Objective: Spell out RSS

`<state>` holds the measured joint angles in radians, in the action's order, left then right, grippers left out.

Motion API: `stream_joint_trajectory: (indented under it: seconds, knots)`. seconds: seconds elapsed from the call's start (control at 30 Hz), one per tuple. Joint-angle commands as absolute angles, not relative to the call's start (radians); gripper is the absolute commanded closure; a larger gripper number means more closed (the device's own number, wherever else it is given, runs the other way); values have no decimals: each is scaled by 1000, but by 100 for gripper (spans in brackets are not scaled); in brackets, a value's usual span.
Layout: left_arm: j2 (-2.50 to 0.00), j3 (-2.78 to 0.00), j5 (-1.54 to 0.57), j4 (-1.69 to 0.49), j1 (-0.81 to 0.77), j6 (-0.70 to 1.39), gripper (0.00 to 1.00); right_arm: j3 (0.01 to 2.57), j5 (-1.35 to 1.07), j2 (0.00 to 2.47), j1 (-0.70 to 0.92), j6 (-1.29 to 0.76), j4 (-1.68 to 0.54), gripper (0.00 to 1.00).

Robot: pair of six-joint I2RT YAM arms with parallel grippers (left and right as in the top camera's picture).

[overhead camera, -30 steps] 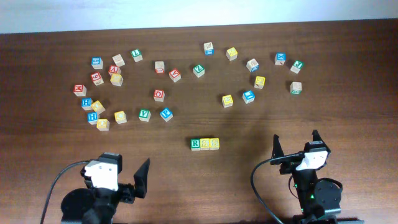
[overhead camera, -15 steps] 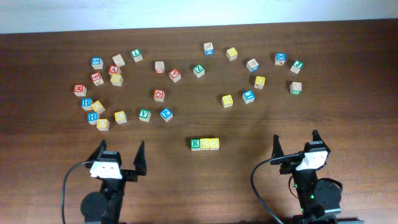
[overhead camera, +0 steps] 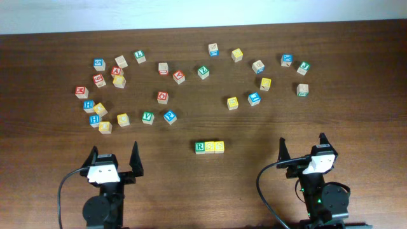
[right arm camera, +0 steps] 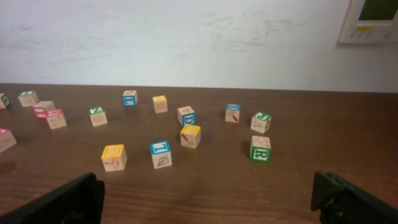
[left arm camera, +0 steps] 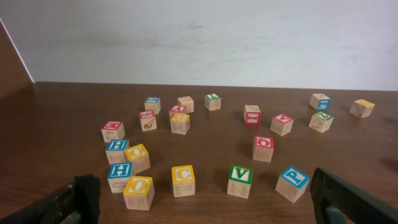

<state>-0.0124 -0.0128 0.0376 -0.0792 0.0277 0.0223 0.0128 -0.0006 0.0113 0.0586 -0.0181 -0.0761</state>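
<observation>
In the overhead view a green R cube [overhead camera: 200, 147] and two yellow S cubes [overhead camera: 210, 147] [overhead camera: 219, 147] stand touching in a row, front middle of the table. My left gripper [overhead camera: 114, 157] is open and empty at the front left, well left of the row. My right gripper [overhead camera: 303, 146] is open and empty at the front right, well right of the row. The row does not show in either wrist view. My left fingers [left arm camera: 205, 199] and right fingers [right arm camera: 208, 199] frame bare wood.
Many other letter cubes lie scattered across the far half of the table. The left cluster includes yellow O [left arm camera: 138, 191], yellow C [left arm camera: 183, 179], green V [left arm camera: 240, 180] and blue P [left arm camera: 292, 182]. A different green R cube [right arm camera: 260, 148] stands at the far right.
My left arm has turned and come down, so its open fingers now point straight up the table. The right arm and the three-cube row have not moved.
</observation>
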Motion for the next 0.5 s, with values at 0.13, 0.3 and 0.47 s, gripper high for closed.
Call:
stream_joint_trajectory:
  seconds: [0.13,0.3,0.47]
  knots:
    - [-5,-9,19,-86,33,7,1,6,4,3,50,-15,-81,2]
    - [-5,-9,15,-84,33,7,1,6,4,3,50,-15,-81,2]
    - [-5,-9,15,-84,33,7,1,6,4,3,50,-15,-81,2]
